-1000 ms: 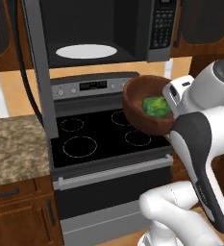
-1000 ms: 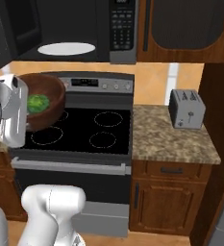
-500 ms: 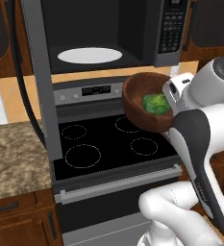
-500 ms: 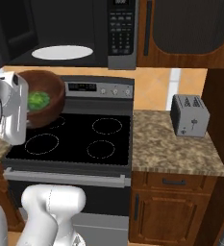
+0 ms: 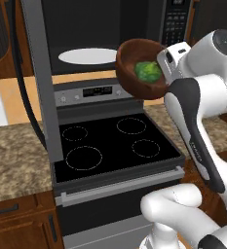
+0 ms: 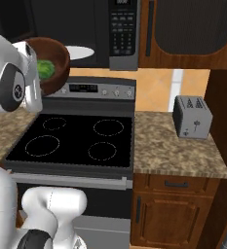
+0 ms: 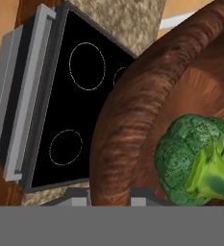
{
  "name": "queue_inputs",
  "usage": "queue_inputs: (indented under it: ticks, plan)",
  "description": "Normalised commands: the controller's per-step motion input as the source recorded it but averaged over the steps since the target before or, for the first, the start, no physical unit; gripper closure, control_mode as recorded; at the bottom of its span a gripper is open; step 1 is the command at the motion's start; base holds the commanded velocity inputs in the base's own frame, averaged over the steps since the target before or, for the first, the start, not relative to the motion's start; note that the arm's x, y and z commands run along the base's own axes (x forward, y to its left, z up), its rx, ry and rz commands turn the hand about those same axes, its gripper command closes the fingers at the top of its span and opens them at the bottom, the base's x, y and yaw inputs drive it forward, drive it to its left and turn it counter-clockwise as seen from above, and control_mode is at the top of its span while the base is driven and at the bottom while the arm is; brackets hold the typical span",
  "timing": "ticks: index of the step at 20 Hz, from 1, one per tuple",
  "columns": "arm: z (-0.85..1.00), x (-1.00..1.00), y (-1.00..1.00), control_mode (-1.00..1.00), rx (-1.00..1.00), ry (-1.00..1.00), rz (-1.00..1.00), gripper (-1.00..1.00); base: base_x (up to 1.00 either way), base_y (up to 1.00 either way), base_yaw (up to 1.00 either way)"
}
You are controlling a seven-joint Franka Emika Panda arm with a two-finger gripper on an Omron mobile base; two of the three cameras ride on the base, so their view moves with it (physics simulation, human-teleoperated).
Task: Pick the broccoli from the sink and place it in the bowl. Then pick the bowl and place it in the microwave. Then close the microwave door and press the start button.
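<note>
The step in hand is carrying the bowl (image 5: 140, 69) to the microwave (image 5: 110, 34): the broccoli (image 5: 147, 71) already lies inside the bowl, and the bowl hangs in the air on the robot's side of the stove (image 5: 112, 146), still well short of the open oven cavity. The gripper (image 7: 111, 194) grips the bowl's rim, one finger on each side of the wall, as the hand view shows at its lower edge.

The bowl is tipped, its mouth turned toward the robot and somewhat up rather than straight up; the broccoli rests against the lower inner wall. In the hand view its pale stem points toward the bowl's near side and its crown away, so its long axis runs along the bowl's slope.

Next, I judge, the bowl must go forward and left through the opening and settle on the white turntable (image 5: 87, 55), levelled so the floret stays in. The door (image 5: 39, 82) stands open at the left, edge-on, and must be cleared.
</note>
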Motion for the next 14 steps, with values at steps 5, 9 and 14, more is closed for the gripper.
queue_inputs:
  ticks: [5, 9, 14]
  plan:
    - [0.12, 1.0, 0.27, -1.0, 0.0, -0.04, 0.06, 1.0, 0.0, 0.0, 0.0]
    - [0.52, 1.0, 0.3, -1.0, 0.0, -0.12, 0.0, 1.0, 0.0, 0.0, 0.0]
    - [-0.03, 0.92, 0.35, -1.0, 0.0, 0.01, 0.0, 1.0, 0.0, 0.0, 0.0]
